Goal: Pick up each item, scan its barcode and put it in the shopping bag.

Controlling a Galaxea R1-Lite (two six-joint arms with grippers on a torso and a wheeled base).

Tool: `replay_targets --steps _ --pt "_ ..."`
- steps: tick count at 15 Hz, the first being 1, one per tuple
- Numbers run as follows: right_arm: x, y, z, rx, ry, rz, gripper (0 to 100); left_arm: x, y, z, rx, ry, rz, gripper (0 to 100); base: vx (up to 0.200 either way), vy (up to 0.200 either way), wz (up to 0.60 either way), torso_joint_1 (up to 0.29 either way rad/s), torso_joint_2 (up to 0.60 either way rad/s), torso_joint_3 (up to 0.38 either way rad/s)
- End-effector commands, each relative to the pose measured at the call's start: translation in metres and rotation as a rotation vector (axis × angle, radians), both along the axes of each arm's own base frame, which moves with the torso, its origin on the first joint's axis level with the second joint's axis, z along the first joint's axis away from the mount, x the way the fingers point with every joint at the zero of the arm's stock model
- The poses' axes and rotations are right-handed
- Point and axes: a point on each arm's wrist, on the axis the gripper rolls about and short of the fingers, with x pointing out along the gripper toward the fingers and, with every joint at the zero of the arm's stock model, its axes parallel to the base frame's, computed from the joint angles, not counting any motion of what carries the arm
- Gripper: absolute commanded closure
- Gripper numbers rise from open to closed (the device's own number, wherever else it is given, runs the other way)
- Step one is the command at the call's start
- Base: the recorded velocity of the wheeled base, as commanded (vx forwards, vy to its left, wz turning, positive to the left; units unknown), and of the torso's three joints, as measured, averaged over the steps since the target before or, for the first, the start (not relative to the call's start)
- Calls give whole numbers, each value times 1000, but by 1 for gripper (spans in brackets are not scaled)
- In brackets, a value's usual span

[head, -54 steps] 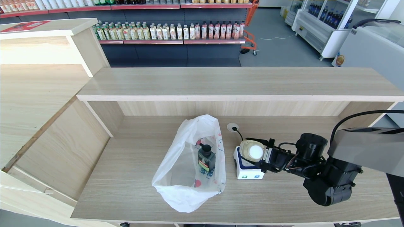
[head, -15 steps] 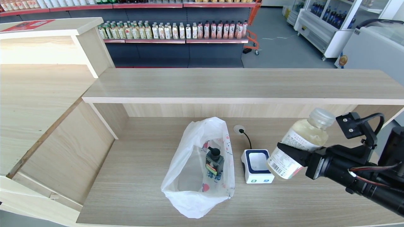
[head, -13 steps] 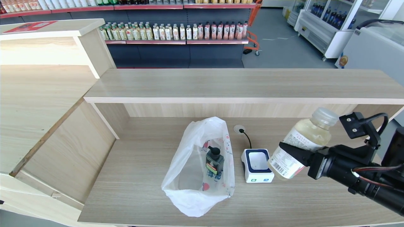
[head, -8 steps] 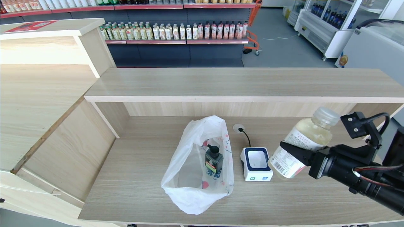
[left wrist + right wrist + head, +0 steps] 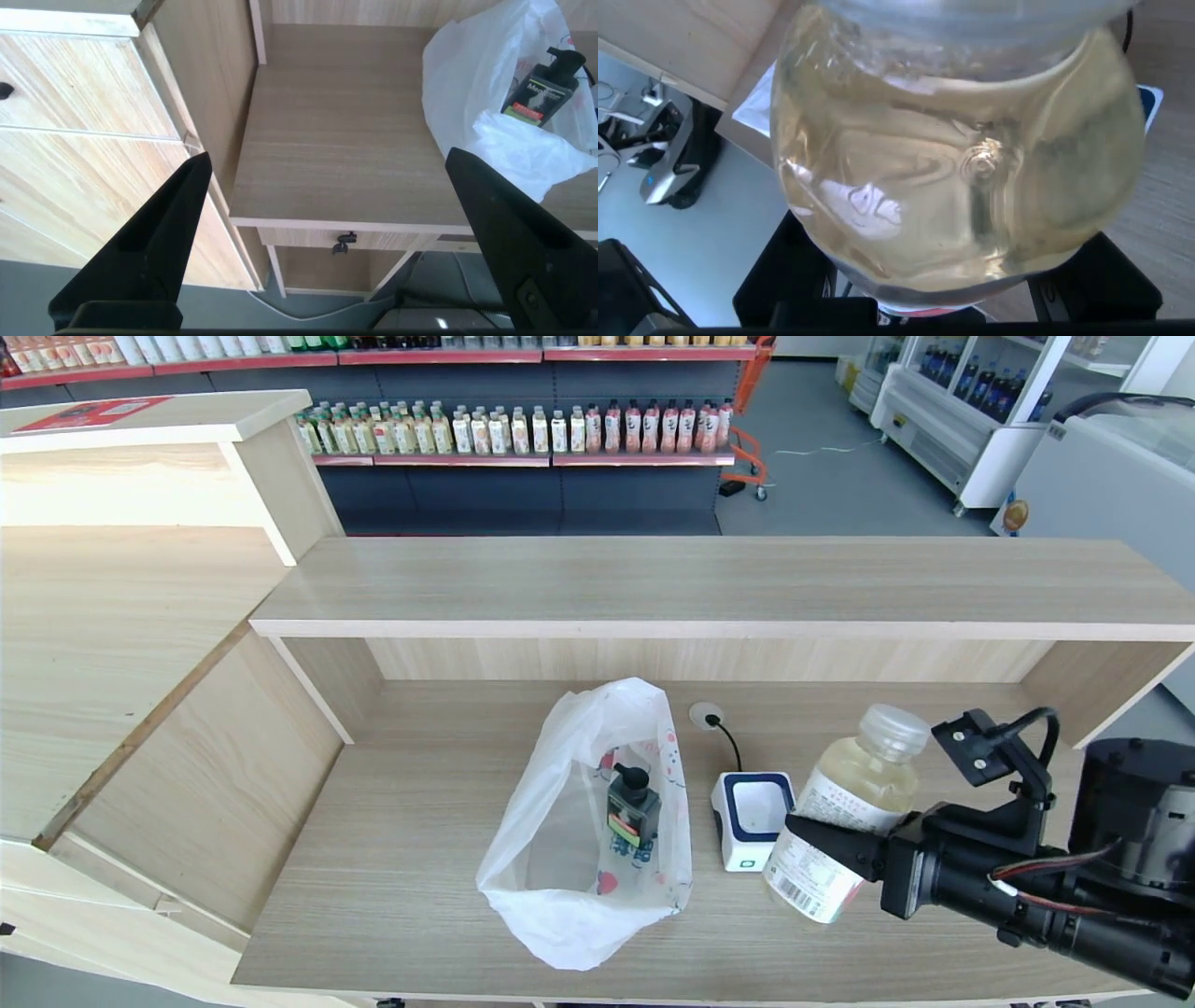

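Beside the scanner [image 5: 752, 807], on its right, the right gripper [image 5: 812, 835] pinches the labelled lower body of the pale drink bottle [image 5: 864, 779], which tilts cap-up. The shopping bag [image 5: 551, 905] lies open left of the scanner and contains a dark pump bottle [image 5: 630, 812]. The left gripper [image 5: 327, 159] hangs before the counter [image 5: 327, 121] edge, fingers spread, holding nothing.

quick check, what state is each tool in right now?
Left tool: open, empty.
Right tool: closed, holding the bottle.
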Motion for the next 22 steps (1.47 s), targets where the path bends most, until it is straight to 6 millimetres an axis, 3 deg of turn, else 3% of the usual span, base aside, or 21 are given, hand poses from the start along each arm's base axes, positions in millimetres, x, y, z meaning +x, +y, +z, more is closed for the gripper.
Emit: replay_targets --steps 1,14,22 --pt "10 11 -17 -31 66 26 100 0 0 0 -2 0 -1 0 0 0 0 0 0 0" --pt "42 48 -38 -54 57 224 100 0 0 0 -2 0 -1 0 0 0 0 0 0 0" --pt "58 64 -72 -96 -25 275 100 0 0 0 -2 0 -1 0 0 0 0 0 0 0"
